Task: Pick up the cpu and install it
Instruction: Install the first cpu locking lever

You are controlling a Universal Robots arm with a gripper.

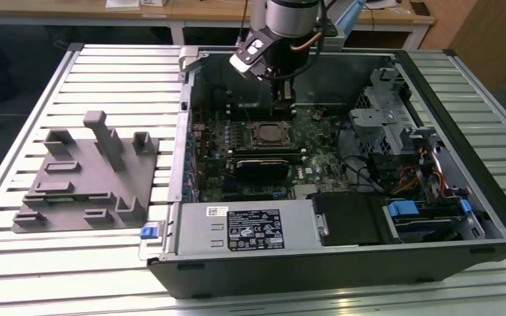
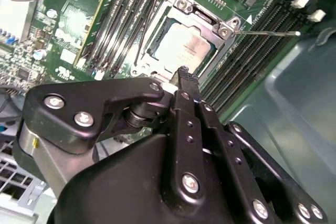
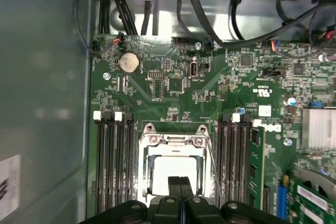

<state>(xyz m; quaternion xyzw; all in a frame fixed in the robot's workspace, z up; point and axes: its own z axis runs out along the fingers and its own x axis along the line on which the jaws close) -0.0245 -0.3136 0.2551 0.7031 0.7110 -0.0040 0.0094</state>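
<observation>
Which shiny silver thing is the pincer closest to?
The square cpu in the metal frame: the pincer hangs over it. The round battery and the ribbed silver block sit farther away on the green board.
</observation>
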